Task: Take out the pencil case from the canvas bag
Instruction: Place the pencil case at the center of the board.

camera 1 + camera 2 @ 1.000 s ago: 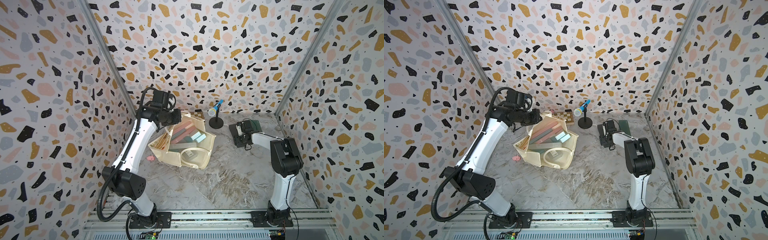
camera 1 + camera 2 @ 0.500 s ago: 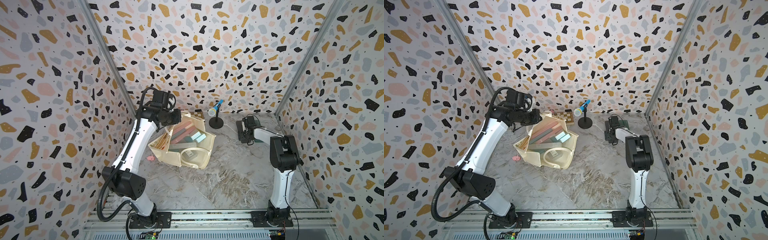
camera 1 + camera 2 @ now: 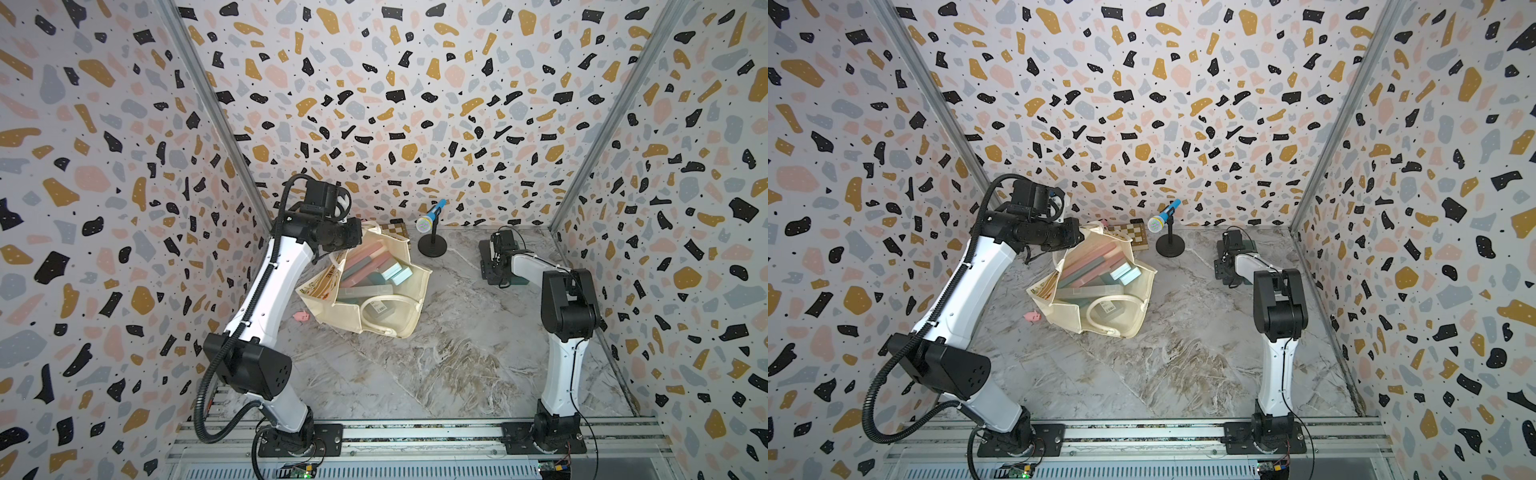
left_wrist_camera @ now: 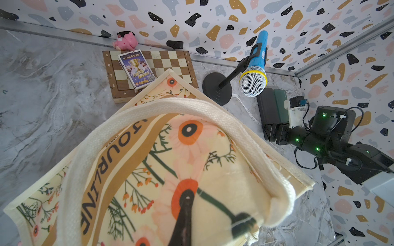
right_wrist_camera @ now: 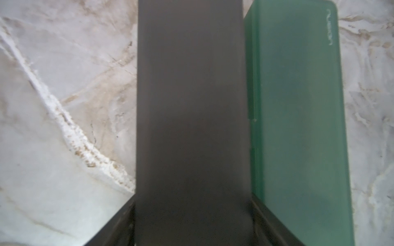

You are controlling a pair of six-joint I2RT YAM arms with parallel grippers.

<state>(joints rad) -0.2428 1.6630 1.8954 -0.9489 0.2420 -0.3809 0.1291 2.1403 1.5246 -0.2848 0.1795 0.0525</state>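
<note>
1. Nearest me, the two arms stand on the rail along the near edge of the counter (image 3: 415, 374). Neither base has stirred.
2. Toward the left edge, midway back, sits the canvas bag (image 3: 336, 309), its mouth gaping upward. A small pink toy (image 3: 301, 316) lies on the counter just beside it. Several long cases (image 3: 365, 266), pink, grey-green and pale blue, are still stacked inside. One handle (image 3: 362, 309) droops over the bag's near wall.
3. At the bag's far rim the left jaws are closed on the other handle (image 4: 149, 108), holding that side up. The bag and the left arm (image 3: 282, 270) look the same as a second ago.
4. The change is toward the far right corner. The right arm (image 3: 569, 299) has nudged the dark pencil case (image 5: 191, 106) a little further out and squared it up. It now looks to lie flat on the counter just beside a green case (image 5: 298, 106), well apart from the bag.
5. The right jaws straddle that case's near end. They hug its sides so closely that I cannot tell whether they still pinch it or have let go.
6. My reading is that the case is out and set down. What remains is to release it and lift away without dragging it.
7. Along the far edge stand a microphone (image 3: 428, 220) and a chessboard (image 3: 1133, 232) with a card box (image 4: 136, 68) on it. A pink plush (image 4: 125, 41) rests against the wall.
</note>
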